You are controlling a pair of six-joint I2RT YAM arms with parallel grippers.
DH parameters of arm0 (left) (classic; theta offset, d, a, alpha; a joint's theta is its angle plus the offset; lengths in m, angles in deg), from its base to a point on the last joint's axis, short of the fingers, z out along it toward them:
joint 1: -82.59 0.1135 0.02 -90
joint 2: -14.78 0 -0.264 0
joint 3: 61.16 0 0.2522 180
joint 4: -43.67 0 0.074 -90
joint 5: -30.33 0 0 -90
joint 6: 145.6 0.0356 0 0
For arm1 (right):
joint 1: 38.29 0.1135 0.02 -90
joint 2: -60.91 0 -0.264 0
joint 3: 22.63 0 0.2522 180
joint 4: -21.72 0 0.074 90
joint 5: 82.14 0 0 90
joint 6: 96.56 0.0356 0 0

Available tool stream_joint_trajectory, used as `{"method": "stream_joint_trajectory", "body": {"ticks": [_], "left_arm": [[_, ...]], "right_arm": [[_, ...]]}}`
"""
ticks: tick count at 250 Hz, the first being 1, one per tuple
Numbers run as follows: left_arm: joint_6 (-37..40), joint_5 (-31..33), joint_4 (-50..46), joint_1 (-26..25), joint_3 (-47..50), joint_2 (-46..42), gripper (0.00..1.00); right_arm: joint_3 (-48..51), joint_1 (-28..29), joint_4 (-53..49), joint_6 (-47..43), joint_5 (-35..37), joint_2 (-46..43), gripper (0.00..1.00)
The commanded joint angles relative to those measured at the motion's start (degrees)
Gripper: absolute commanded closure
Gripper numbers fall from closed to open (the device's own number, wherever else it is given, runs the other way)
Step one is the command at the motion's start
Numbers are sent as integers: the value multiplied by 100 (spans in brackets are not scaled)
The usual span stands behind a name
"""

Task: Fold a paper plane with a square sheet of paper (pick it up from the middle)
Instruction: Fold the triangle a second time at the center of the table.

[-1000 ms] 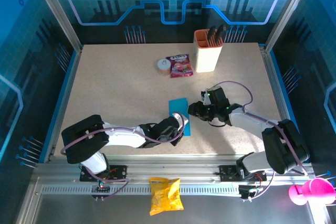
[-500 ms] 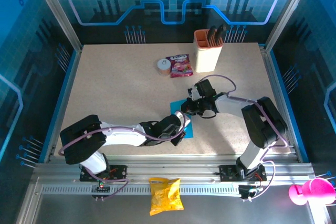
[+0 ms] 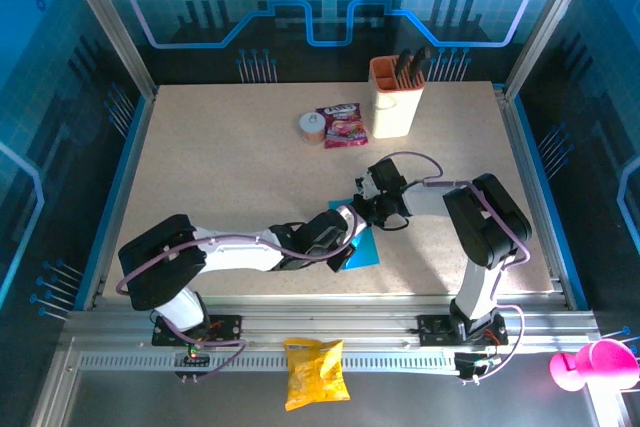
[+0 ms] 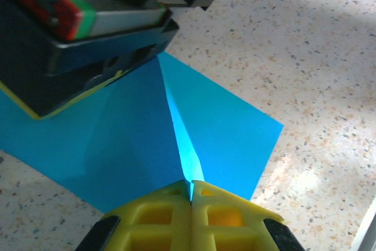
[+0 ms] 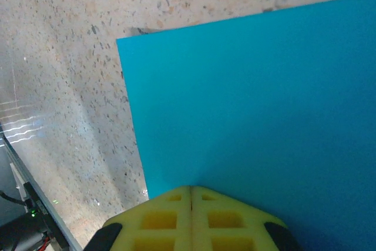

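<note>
Table (image 3: 220,167), one. Square sheet of paper (image 4: 223,127), one, cyan, with one raised crease. Left gripper (image 4: 191,183) clamped on the crease. Right gripper (image 5: 191,189), jaws together, over the sheet. Snack packets (image 3: 343,125), two. Cup (image 3: 394,97), one.

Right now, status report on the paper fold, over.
Copy: left pincer shut, pinching a raised ridge of the blue sheet; right pincer shut at its edge; nothing blocking.

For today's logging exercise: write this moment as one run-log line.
left gripper: shut on paper ridge | right gripper: shut on paper edge | paper: ridge raised between grippers, rest on table
</note>
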Motion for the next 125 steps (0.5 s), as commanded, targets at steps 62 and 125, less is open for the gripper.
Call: {"method": "stream_joint_trajectory", "body": {"ticks": [62,125], "left_arm": [[156,-173,-105,210,-36,114,95],[156,-162,-89,241,-34,275,95]], "right_arm": [[292,-50,134,-50,-74,121,100],[371,-59,239,-3,-93,184,100]]}}
